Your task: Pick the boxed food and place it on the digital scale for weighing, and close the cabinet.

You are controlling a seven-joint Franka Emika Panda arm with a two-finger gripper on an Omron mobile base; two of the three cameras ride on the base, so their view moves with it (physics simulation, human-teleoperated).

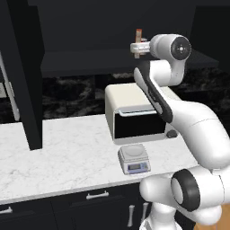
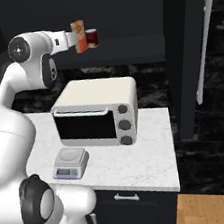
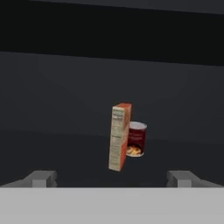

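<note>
**Fingers open, just short of the box on the shelf**

Up high in the cabinet [image 2: 120,12] — black, doors swung open, one long silver handle [image 2: 203,45] at the right of the right base view. On the dark shelf [image 2: 125,49] inside: the boxed food [image 2: 79,36], orange-red, thin, standing upright, near the top middle of that frame. Just beside it, a dark red can [image 2: 92,37], partly hidden behind the box in the hand view.

Reaching toward the box from the left in the right base view: the white arm [image 2: 29,50]. In the left base view, seen at the top middle, with the box [image 1: 139,40] poking up at the hand's far end. Fingers [image 3: 43,178] spread wide apart in the hand view, at the bottom left and bottom right corners, holding nothing. Box [image 3: 119,136] standing in the middle of that frame, between the two tips but farther in, its narrow printed side facing the camera. Touching or not — cannot tell from the base views.

Down below on the white marble desk [image 1: 58,152]: a cream toaster oven [image 1: 134,112] in the middle, and in front of it the digital scale [image 1: 134,159], small and light grey, nothing on top. Same scale [image 2: 70,162] at the lower left of the right base view.
</note>
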